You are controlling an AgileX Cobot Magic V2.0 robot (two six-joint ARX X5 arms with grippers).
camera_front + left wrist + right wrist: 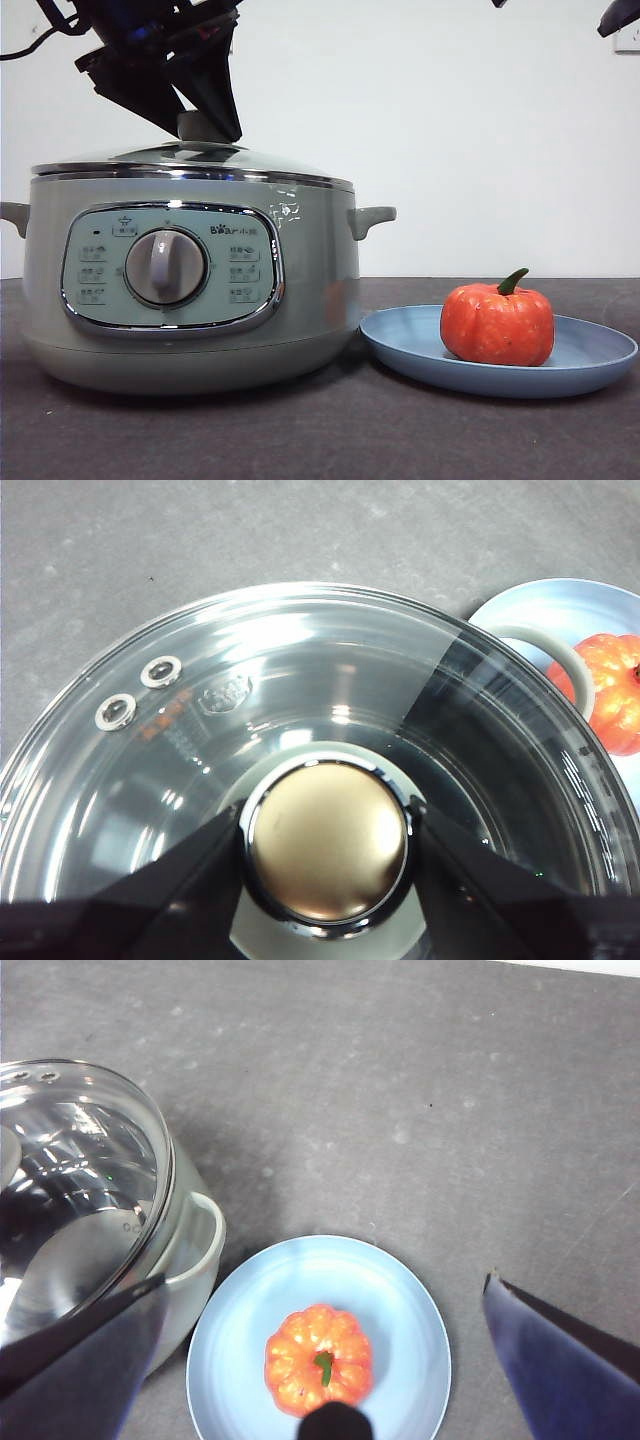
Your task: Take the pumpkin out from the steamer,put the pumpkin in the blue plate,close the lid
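Note:
The orange pumpkin (pixel 497 324) (pixel 318 1358) with its green stem sits on the blue plate (pixel 590 362) (pixel 400 1310), just right of the sage-green steamer (pixel 310 280). The glass lid (pixel 190 160) (pixel 300 690) lies on the steamer's chrome rim. My left gripper (pixel 325 830) (pixel 205 120) comes down from above, its two black jaws pressed against both sides of the lid's round knob (pixel 328 838). My right gripper (pixel 325 1280) hangs open high above the plate with nothing between its jaws; in the front view it shows only as a black tip (pixel 615 15) at the top right.
The steamer's side handle (pixel 372 218) (pixel 200 1245) reaches toward the plate's near rim. Dark grey tabletop (pixel 330 430) runs in front of both and beyond the plate. A white wall stands behind.

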